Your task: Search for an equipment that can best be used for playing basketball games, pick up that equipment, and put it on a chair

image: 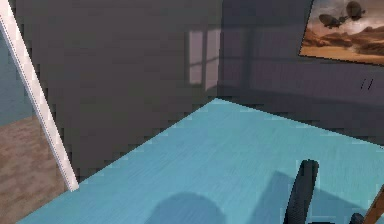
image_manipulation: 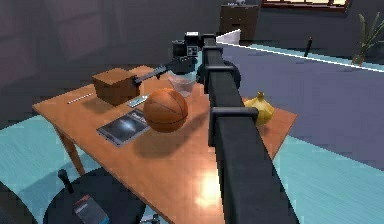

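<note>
An orange basketball (image_manipulation: 167, 108) shows over the wooden table (image_manipulation: 60, 112) in the arm side view, just left of the dark arm bar. The gripper (image_manipulation: 145, 77) reaches toward the view's left a little above the ball, and its thin fingers end in front of a brown box (image_manipulation: 113, 84). I cannot tell whether the ball rests on the tabletop, nor whether the gripper holds anything. A dark round-seated chair (image_manipulation: 92, 203) stands at the table's near corner, bottom left. In the forward view, a dark chair back (image: 301, 193) rises at the bottom right.
The table also carries a flat dark booklet (image_manipulation: 124, 128), a small grey item (image_manipulation: 137, 101) and a yellow object (image_manipulation: 262, 107). A dresser (image_manipulation: 240, 18) and a plant (image_manipulation: 364, 40) stand far back. Ahead are grey walls, a painting (image: 349, 28), a white door frame (image: 38, 100) and teal floor.
</note>
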